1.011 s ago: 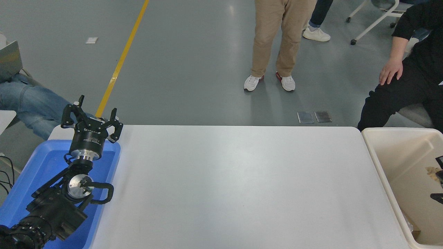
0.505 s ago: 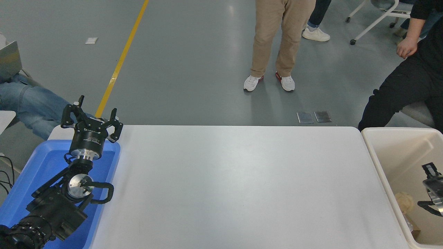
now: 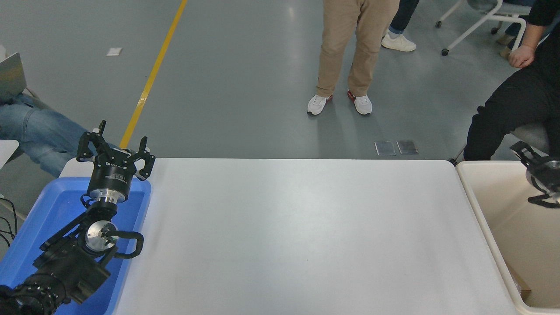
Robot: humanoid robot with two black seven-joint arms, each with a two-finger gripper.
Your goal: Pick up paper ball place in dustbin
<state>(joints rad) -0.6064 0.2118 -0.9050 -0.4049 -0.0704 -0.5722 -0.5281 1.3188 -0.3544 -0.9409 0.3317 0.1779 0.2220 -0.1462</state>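
At the right edge of the head view, the right gripper [image 3: 536, 175] now sits high over the far end of the dustbin [image 3: 474, 197], near its back rim; half a second ago it was lower and nearer the camera, down inside the bin, so it has risen and moved away. Only part of it shows, cut off by the picture's edge, and I cannot tell whether its fingers are spread or closed. The paper ball, which lay as a tan lump on the bin's floor beside the gripper half a second ago, cannot be seen now; only a dark scrap at the bin's near corner is visible, and where the ball lies cannot be told from this view. On the other side, the left gripper [image 3: 114, 151] is parked above the far end of the blue tray [image 3: 48, 210], its fingers spread apart and holding nothing, unchanged from the earlier pictures. Between tray and bin stretches the white table [image 3: 302, 236]. Beyond it, a person in tan trousers [image 3: 350, 48] stands on the grey floor, and a seated person in black [image 3: 516, 105] at the upper right has drawn a hand [image 3: 522, 56] up higher than a second ago.
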